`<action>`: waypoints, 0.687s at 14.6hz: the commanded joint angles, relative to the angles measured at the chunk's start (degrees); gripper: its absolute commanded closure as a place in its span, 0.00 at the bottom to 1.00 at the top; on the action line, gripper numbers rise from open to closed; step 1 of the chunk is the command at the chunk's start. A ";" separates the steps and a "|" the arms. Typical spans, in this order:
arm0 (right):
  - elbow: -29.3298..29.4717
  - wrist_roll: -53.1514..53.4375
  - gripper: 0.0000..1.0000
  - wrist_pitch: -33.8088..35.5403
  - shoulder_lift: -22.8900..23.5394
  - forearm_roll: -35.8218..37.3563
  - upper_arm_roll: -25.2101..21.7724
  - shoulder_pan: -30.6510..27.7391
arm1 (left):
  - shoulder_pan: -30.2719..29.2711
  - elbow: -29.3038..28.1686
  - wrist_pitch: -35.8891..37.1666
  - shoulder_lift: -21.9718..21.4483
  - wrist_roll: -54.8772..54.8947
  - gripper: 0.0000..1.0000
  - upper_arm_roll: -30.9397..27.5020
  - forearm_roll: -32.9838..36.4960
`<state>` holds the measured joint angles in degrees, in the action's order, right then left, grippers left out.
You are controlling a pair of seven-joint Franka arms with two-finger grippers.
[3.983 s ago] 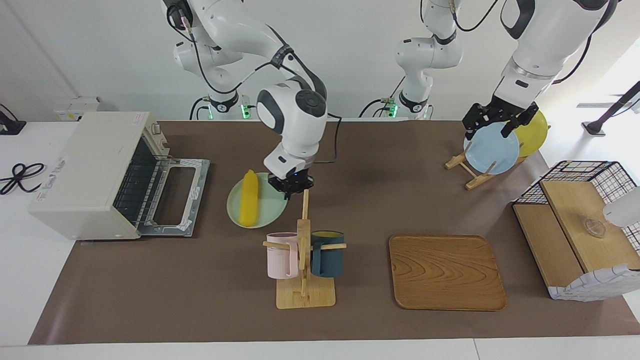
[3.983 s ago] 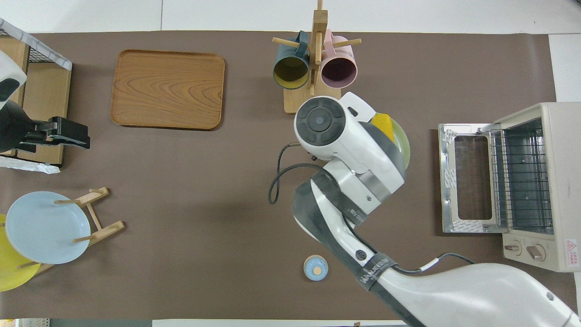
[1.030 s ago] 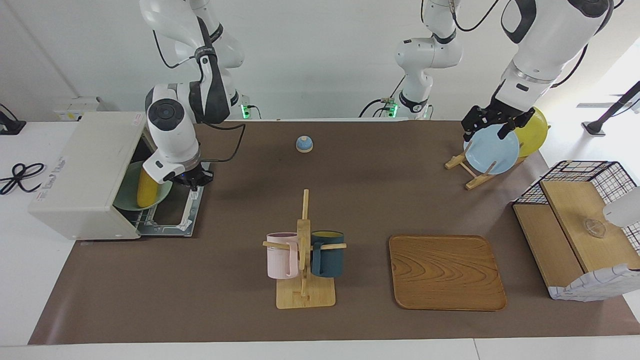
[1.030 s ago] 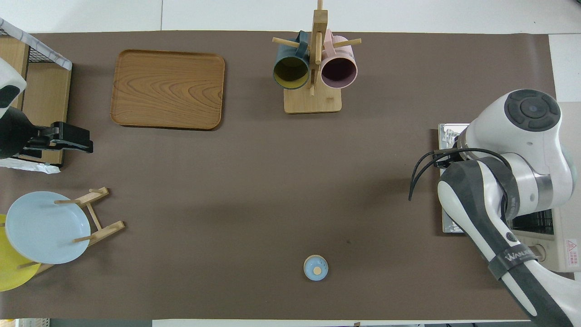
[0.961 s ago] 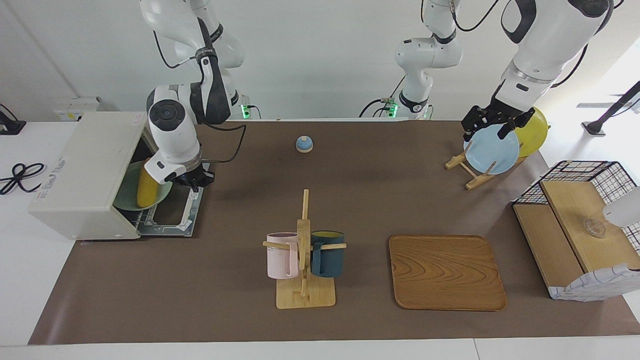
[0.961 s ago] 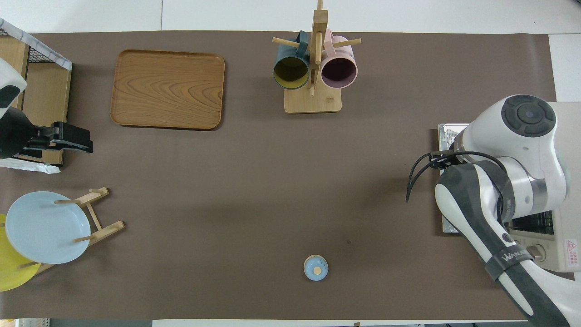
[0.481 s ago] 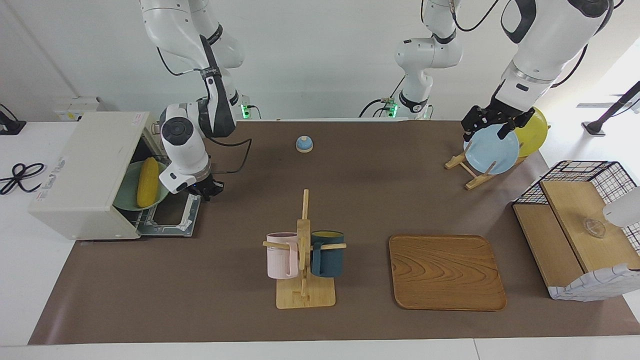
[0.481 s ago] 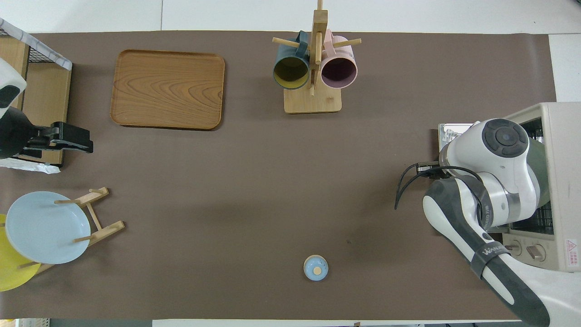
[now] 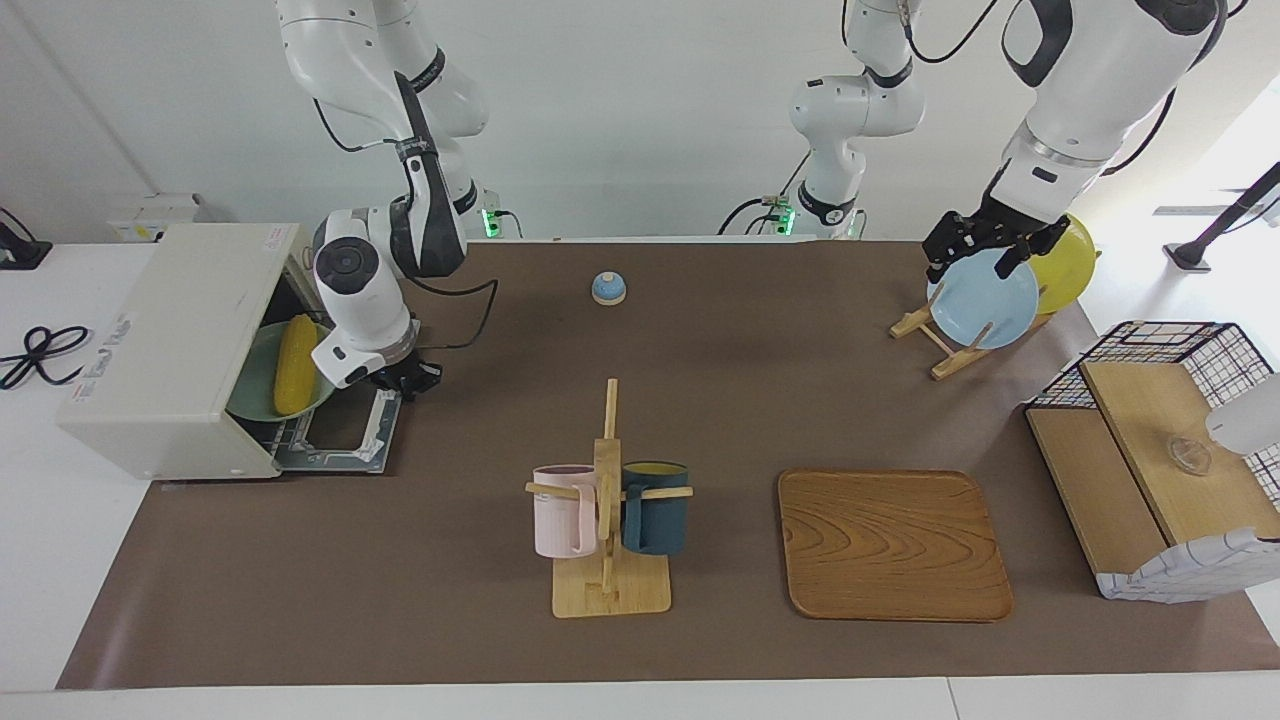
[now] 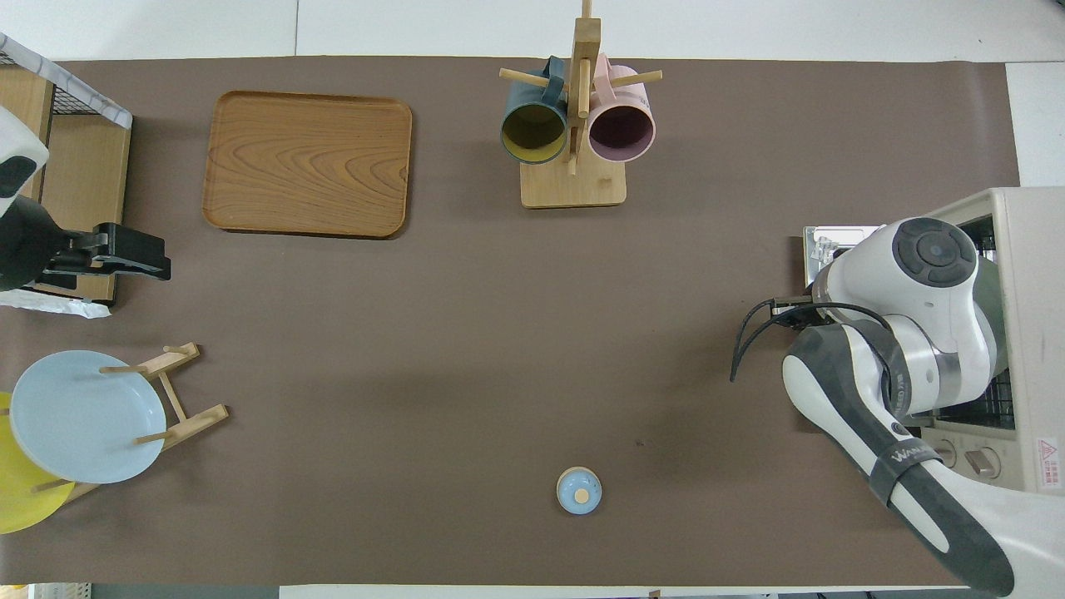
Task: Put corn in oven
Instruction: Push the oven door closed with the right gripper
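Note:
The oven [image 9: 170, 340] stands at the right arm's end of the table, its door [image 9: 350, 430] folded down open. The yellow corn [image 9: 295, 362] lies on a pale green plate [image 9: 255, 385] that sits in the oven's mouth on the rack. My right gripper [image 9: 405, 380] is shut and holds nothing. It hangs low over the door's outer edge, a little apart from the plate. In the overhead view the right arm covers the corn and most of the oven [image 10: 1027, 249]. My left gripper [image 9: 985, 250] waits open above and to one side of the blue plate [image 9: 985, 300].
A mug tree [image 9: 608, 500] with a pink and a dark blue mug stands mid-table. A wooden tray [image 9: 893, 545] lies beside it. A small blue knob [image 9: 608, 288] sits near the robots. A wire basket shelf [image 9: 1150, 460] and a rack holding the blue and a yellow plate [image 9: 1070, 262] are at the left arm's end.
The plate with the corn went from the table into the oven's mouth. In the last second my right gripper moved slightly towards the plate, which stayed put. The left arm has not moved.

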<state>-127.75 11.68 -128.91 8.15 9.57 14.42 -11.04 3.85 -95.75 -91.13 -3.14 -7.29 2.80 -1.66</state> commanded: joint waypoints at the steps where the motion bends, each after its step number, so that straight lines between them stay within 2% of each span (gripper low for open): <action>1: 1.26 -0.17 1.00 3.03 -0.33 2.98 0.34 -0.65 | -0.69 -1.46 -0.54 -1.52 0.00 0.00 0.28 -0.89; 6: 8.81 -2.17 1.00 15.76 -1.46 10.02 0.34 -0.64 | -0.69 -1.46 -0.54 -1.52 -0.09 0.00 0.28 -0.89; 10: 11.90 -13.67 1.00 21.05 -4.80 10.21 -0.27 -5.20 | -0.69 -1.46 -0.54 -1.52 0.00 0.00 0.28 -0.89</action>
<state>-116.74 5.38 -108.37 5.01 15.45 15.66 -11.08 3.85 -95.75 -91.13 -3.14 -7.29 2.80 -1.66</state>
